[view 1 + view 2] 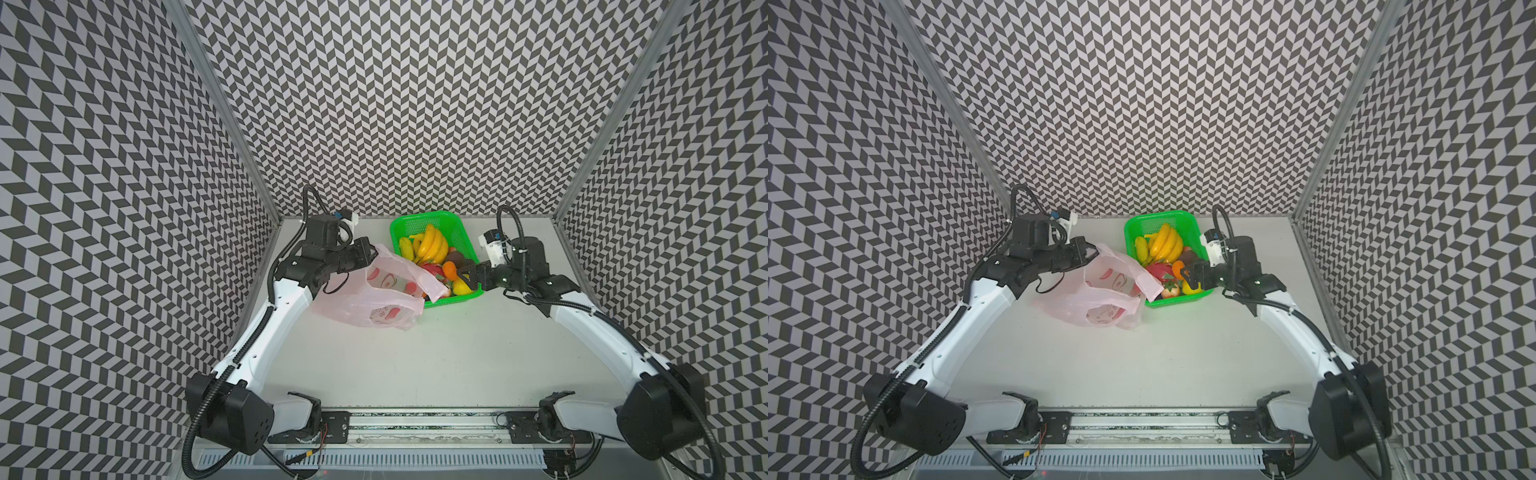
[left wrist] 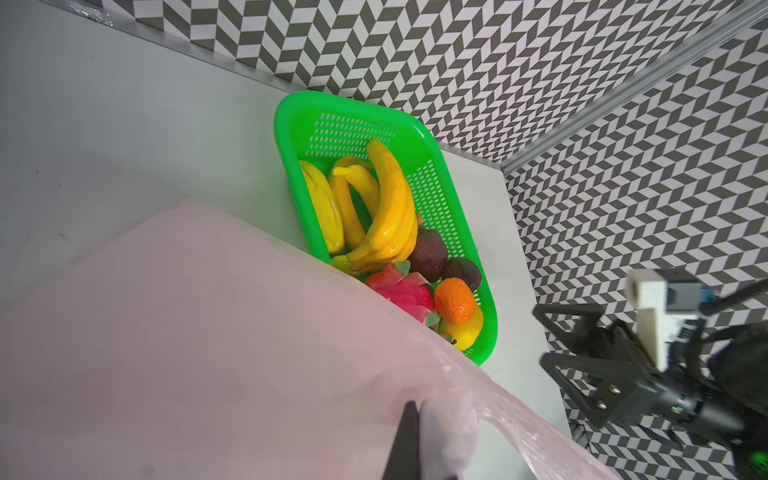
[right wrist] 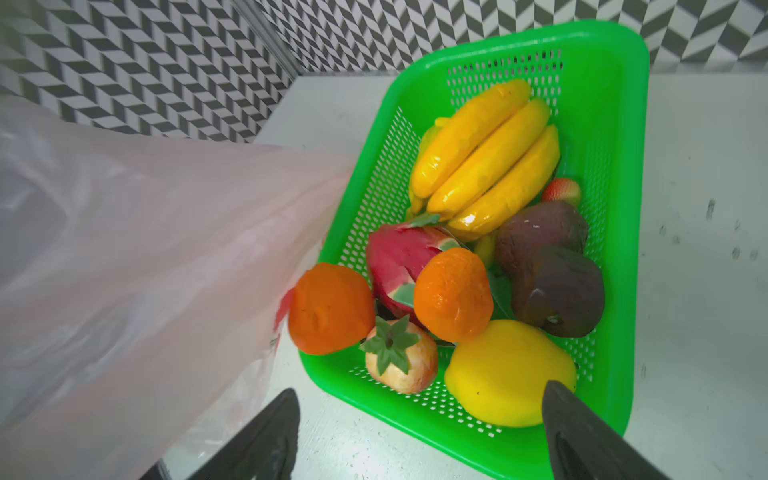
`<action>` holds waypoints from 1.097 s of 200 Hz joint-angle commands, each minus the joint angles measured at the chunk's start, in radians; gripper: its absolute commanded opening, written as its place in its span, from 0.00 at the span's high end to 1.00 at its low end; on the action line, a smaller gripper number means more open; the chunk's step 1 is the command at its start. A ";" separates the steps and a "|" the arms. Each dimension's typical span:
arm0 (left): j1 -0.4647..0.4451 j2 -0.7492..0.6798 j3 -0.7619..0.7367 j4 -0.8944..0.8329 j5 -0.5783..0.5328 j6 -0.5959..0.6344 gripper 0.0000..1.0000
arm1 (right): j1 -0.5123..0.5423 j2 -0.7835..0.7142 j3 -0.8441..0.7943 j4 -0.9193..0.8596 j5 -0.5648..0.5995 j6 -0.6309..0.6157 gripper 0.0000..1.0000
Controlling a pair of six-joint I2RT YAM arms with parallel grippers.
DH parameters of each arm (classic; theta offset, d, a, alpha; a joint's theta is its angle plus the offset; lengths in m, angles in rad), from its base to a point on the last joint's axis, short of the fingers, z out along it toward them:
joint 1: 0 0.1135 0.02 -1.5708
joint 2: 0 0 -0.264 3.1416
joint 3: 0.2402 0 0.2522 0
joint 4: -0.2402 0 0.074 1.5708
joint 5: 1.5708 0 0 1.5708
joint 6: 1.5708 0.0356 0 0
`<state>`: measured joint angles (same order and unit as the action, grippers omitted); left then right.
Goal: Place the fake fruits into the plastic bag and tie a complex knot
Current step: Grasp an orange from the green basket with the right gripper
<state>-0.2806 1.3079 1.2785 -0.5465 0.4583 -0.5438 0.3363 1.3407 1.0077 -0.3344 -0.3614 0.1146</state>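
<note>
The pale-pink plastic bag [image 1: 374, 291] lies left of the green basket, its mouth lifted. My left gripper [image 1: 370, 253] is shut on the bag's upper edge; one dark finger [image 2: 409, 432] presses into the film. The fake fruits fill the basket: bananas [image 3: 486, 162], dragon fruit [image 3: 399, 257], an orange [image 3: 453, 295], lemon [image 3: 507, 374], dark brown ones [image 3: 557, 291] and a strawberry [image 3: 401, 361]. Another orange [image 3: 330, 307] is at the basket's bag-side rim. My right gripper [image 3: 419, 392] is open and empty over the basket's near corner. No knot shows.
The green mesh basket [image 1: 415, 220] stands at the back middle of the grey table [image 1: 415, 353], near the patterned back wall. Patterned side walls close in both sides. The arms' base rail [image 1: 415, 419] runs along the front edge.
</note>
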 commanded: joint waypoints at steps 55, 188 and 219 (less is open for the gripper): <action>0.009 -0.050 -0.025 0.071 0.034 -0.036 1.00 | 0.107 0.258 0.201 -0.027 0.228 -0.023 0.12; 0.009 -0.061 -0.034 0.060 0.019 -0.036 1.00 | 0.131 0.391 0.227 -0.024 0.268 -0.033 0.34; 0.009 -0.061 -0.035 0.057 0.016 -0.035 1.00 | 0.130 0.384 0.222 -0.021 0.268 -0.039 0.50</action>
<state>-0.2760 1.2686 1.2530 -0.5091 0.4770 -0.5747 0.4618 1.7222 1.2270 -0.3752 -0.1040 0.0902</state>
